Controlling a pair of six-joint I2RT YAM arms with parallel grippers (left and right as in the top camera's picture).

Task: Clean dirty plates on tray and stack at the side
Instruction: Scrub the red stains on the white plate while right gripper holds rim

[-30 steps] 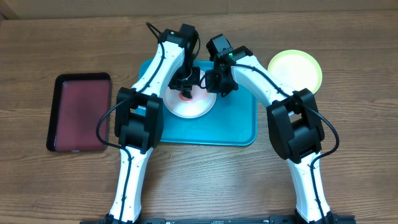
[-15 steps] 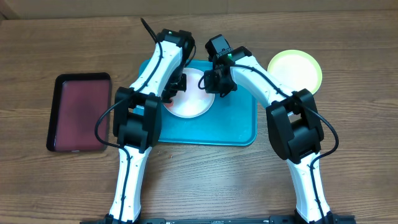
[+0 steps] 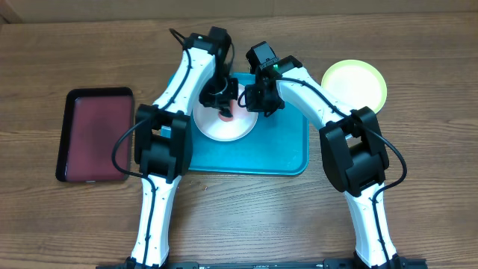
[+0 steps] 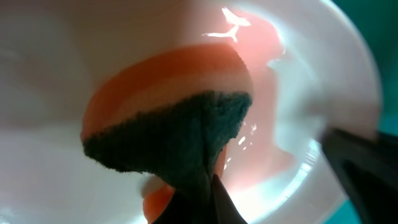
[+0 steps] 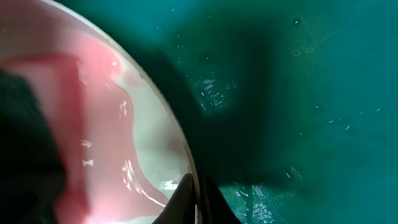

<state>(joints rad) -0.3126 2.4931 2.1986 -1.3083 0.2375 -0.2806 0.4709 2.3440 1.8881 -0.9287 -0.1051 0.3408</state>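
The counter point(image 3: 418, 224) is brown wood with the grain running left to right. The two white arms rise from the bottom edge of the overhead frame. Along the top edge there is a paler strip, and I cannot tell what it is.

In the middle of the frame lies the turquoise tray point(image 3: 284, 153), with its long side across. At the left, apart from it, sits a dark red tray point(image 3: 95, 134) with a black rim, and nothing is in it.

On the upper left part of the turquoise tray lies the white plate point(image 3: 216, 131), flat. The left claw point(image 3: 224, 104) is over its far half. It is closed on a sponge point(image 4: 168, 130), orange with a dark green rough side, and the sponge is pressed onto the plate. The right claw point(image 3: 258, 101) is at the plate's upper right rim. Its two tips are closed together and the rim runs in between them, so it grips the plate at the edge.

The inside of the white plate is glossy and wet, with a pale red smear point(image 5: 93, 124) spread as a thin pink film near the rim.

Farther away, in the upper right of the frame, the yellow-green plate point(image 3: 358, 82) lies on the counter, just beside the tray's corner. Its middle looks pale and clean.
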